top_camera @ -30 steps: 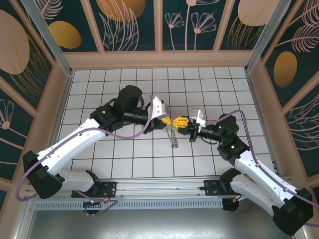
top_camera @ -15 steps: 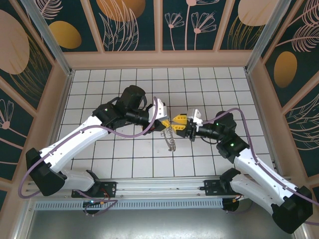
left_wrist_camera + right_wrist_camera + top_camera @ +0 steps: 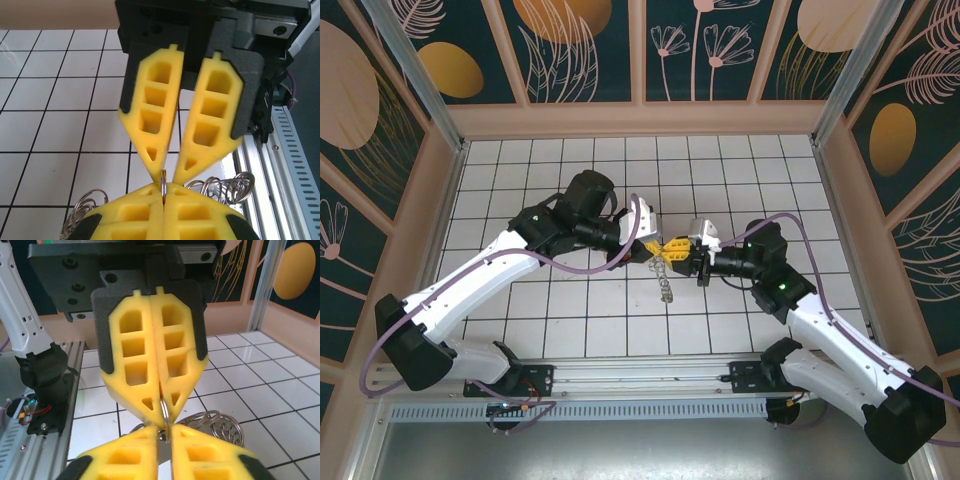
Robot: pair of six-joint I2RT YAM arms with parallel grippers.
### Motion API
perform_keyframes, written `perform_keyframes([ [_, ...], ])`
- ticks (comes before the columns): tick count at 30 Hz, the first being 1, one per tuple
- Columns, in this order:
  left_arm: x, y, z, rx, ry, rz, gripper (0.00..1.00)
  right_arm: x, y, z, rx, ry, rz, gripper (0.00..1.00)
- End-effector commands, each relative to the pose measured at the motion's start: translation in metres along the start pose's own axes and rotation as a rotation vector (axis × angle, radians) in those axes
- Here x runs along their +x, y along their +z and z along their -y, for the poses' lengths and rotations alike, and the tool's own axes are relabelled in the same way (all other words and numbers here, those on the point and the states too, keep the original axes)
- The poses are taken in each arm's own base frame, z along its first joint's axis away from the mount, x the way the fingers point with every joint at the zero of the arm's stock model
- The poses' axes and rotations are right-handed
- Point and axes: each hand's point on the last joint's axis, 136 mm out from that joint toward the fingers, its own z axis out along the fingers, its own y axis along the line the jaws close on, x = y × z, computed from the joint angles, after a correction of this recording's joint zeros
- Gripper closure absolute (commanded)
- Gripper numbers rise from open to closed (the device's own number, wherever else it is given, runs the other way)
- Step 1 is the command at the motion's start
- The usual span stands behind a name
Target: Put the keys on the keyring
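One keyring (image 3: 227, 187) — clamped in left hand (image 3: 162, 410), straddled by right hand (image 3: 170, 172) (tips parted).

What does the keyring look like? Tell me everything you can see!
The keyring is a thin, grey metal ring, seen edge-on, held up off the white tiled floor. The left claw is shut on its rim. The right claw has a yellow fingertip on each side of it, but I can't tell if they pinch it. Curly wire loops hang from it in a bunch.
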Motion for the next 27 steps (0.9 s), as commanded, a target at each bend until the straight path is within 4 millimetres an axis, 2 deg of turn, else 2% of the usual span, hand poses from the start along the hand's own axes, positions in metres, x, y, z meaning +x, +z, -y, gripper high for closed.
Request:
perform_keyframes([
  [1,-0.014,-0.002,0.002,0.015,0.039,0.026,1.0,-0.024,-0.002,-0.003,-0.003,-0.053,0.062,0.94],
  [3,-0.016,-0.001,0.001,0.019,0.04,0.034,1.0,-0.025,-0.003,-0.001,0.012,-0.056,0.068,1.0],
  [9,-0.014,-0.001,0.005,0.028,0.016,0.053,0.99,-0.033,-0.012,0.0,0.065,-0.087,0.11,1.0],
  [11,-0.015,-0.002,0.007,0.027,0.003,0.083,0.87,-0.038,-0.015,-0.005,0.052,-0.1,0.131,1.0],
  [14,-0.017,-0.006,0.01,0.011,-0.015,0.135,0.76,-0.043,-0.017,-0.011,0.028,-0.11,0.161,1.0],
  [21,-0.029,-0.027,0.017,-0.059,-0.026,0.302,0.73,-0.056,-0.023,-0.022,-0.014,-0.128,0.234,1.0],
  [27,-0.036,-0.033,0.02,-0.059,-0.013,0.338,0.73,-0.061,-0.025,-0.026,-0.04,-0.13,0.254,1.0],
])
